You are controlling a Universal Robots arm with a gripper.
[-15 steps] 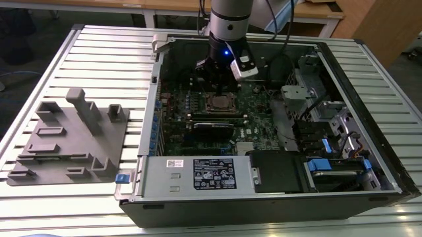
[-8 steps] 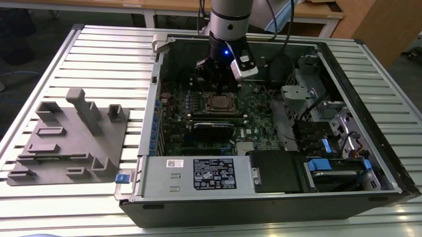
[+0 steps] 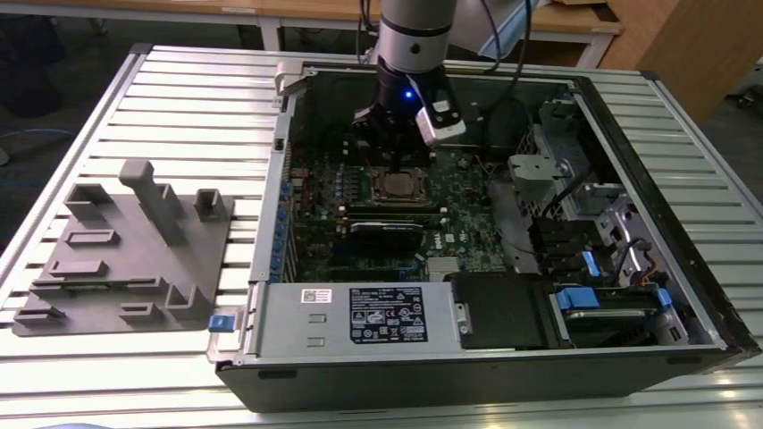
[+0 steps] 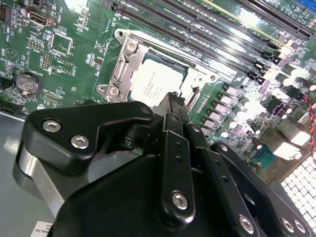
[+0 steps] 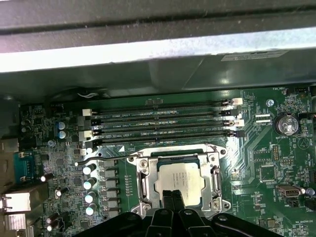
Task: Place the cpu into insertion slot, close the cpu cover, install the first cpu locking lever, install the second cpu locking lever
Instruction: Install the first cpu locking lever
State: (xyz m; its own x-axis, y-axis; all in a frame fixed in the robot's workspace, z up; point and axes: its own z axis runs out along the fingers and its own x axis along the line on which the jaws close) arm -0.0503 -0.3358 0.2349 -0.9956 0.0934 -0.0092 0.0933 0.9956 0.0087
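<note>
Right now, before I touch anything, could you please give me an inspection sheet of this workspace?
Surface: slatted metal table, carrying an open computer case.
Job's things: the cpu lies in the insertion slot; the cpu cover lies flat around it. Whether the levers are latched cannot be told.
Clutter: grey fixture tray beside the case, on the exterior view's left.
Grippers: gripper shut, tips over the cpu's edge; contact cannot be told.
Cables: black cable running down behind the arm.
Surroundings: wooden desk behind the table.
</note>
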